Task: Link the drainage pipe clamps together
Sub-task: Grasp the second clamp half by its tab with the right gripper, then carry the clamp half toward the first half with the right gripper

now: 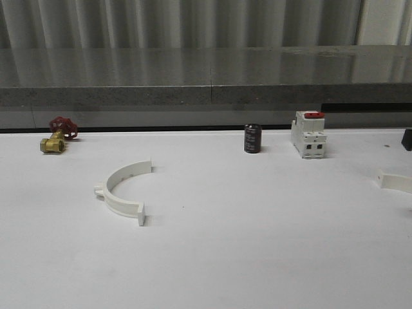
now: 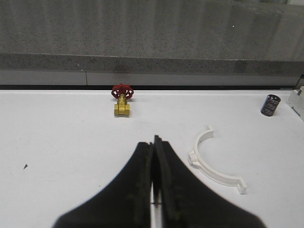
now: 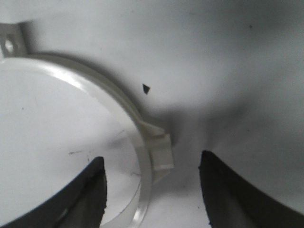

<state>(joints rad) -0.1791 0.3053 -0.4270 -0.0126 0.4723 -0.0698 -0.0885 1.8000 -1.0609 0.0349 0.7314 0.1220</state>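
Note:
One white half-ring drainage pipe clamp lies flat on the left part of the white table, its open side facing right. A second clamp shows only as an end piece at the table's right edge. In the left wrist view my left gripper is shut with nothing in it, above the table, with the first clamp lying apart to one side of it. My right gripper stands open and low over the second clamp, whose band and small outer lug sit between the two fingers without touching them.
Along the back of the table stand a brass valve with a red handle, a small black cylinder and a white breaker with a red switch. A grey ledge rises behind them.

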